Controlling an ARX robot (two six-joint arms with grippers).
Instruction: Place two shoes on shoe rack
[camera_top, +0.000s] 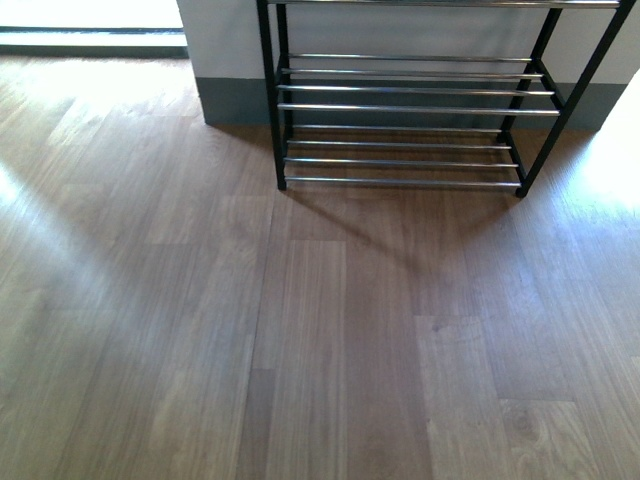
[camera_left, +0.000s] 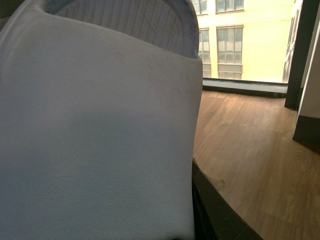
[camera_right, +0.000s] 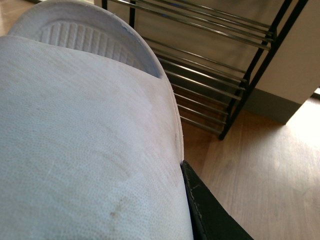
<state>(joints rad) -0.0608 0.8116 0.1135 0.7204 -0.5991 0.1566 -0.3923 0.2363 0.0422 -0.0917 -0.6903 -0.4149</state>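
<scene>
The shoe rack (camera_top: 410, 107), a black frame with tiers of thin silver bars, stands against the far wall in the front view; its bars carry nothing, and neither arms nor shoes show there. In the left wrist view the white sole of one shoe (camera_left: 100, 125) fills most of the picture, with my left gripper (camera_left: 115, 220) shut on it and one dark finger (camera_left: 215, 210) pressed against its side. In the right wrist view my right gripper (camera_right: 110, 220) is shut on the other shoe (camera_right: 85, 140), sole towards the camera, finger (camera_right: 210, 215) at its edge, with the rack (camera_right: 260, 67) beyond it.
Wood plank floor (camera_top: 300, 330) stretches in front of the rack. A white wall with a grey baseboard (camera_top: 230, 100) runs behind it. A large window (camera_left: 240, 45) and a dark door frame (camera_left: 300, 55) show in the left wrist view.
</scene>
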